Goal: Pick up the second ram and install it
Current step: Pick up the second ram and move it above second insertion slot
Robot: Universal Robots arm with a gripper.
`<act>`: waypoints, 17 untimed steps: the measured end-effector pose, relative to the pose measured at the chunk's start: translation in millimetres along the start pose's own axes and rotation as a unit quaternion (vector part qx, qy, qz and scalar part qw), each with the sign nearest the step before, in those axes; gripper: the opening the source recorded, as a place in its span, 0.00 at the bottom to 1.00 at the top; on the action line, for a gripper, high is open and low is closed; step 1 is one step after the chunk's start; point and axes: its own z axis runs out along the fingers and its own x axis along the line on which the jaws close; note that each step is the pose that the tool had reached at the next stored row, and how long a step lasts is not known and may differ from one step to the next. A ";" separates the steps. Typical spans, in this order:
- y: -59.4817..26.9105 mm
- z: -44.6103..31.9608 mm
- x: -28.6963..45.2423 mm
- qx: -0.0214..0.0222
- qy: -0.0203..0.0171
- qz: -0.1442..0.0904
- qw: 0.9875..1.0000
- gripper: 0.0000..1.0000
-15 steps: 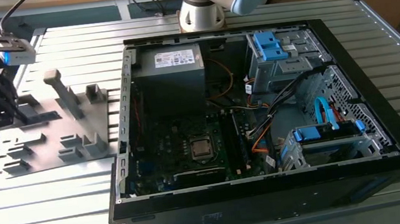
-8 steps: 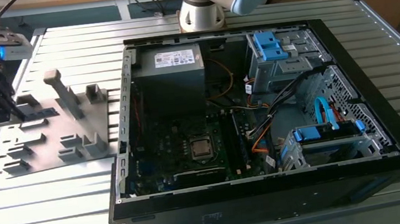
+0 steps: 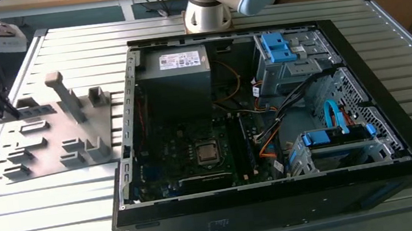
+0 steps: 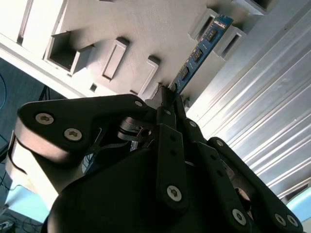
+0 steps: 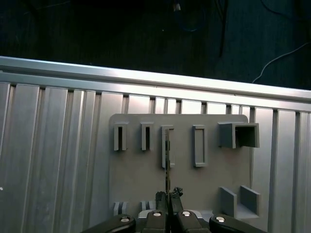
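Plainly pinching one memory stick (image 4: 200,51) between the two fingers (image 4: 166,111) of the claw (image 4: 170,94), pressed together flat on its near end. Blue-green board, with three small black chips countable along the face turned to the second wrist view. Stretching away from the fingertips over one grey tray (image 5: 136,170), far end up among the raised holders there.

Seen edge-on in the first wrist view as one thin dark line, lined up with the third of four narrow slots (image 5: 119,137) set in a row (cannot tell whether seated in that slot or lifted just clear of it). Beside that row, one open box-shaped holder (image 5: 238,135). Nearer the claw, two small upright blocks (image 5: 238,199) side by side.

Over at the exterior view's left, hanging above the outer edge of the same tray, well apart from one open computer case (image 3: 276,200). Both tray and case lying on one ribbed metal table (image 3: 49,224), tray just beside the case wall. Inside the case: one grey power supply (image 3: 182,66), one square processor socket (image 3: 208,152), and blue plastic drive fittings (image 3: 279,47) in two places. Beyond the case, the base of one arm (image 3: 210,3) standing on the table.
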 end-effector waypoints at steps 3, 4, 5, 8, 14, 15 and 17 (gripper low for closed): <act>0.3 -6.4 -0.7 0.000 0.000 0.000 1.000 0.14; 0.4 -8.2 -0.9 0.000 0.000 0.000 1.000 0.14; 0.4 -10.0 -1.1 0.000 0.000 0.000 1.000 0.14; 0.7 -15.9 -1.7 0.000 -0.001 0.000 1.000 0.14; 0.9 -23.1 -2.5 0.000 0.007 0.001 1.000 0.14; 1.0 -23.4 -2.5 -0.001 0.017 0.002 1.000 0.14; 1.0 -23.4 -2.5 -0.002 0.034 0.006 0.999 0.14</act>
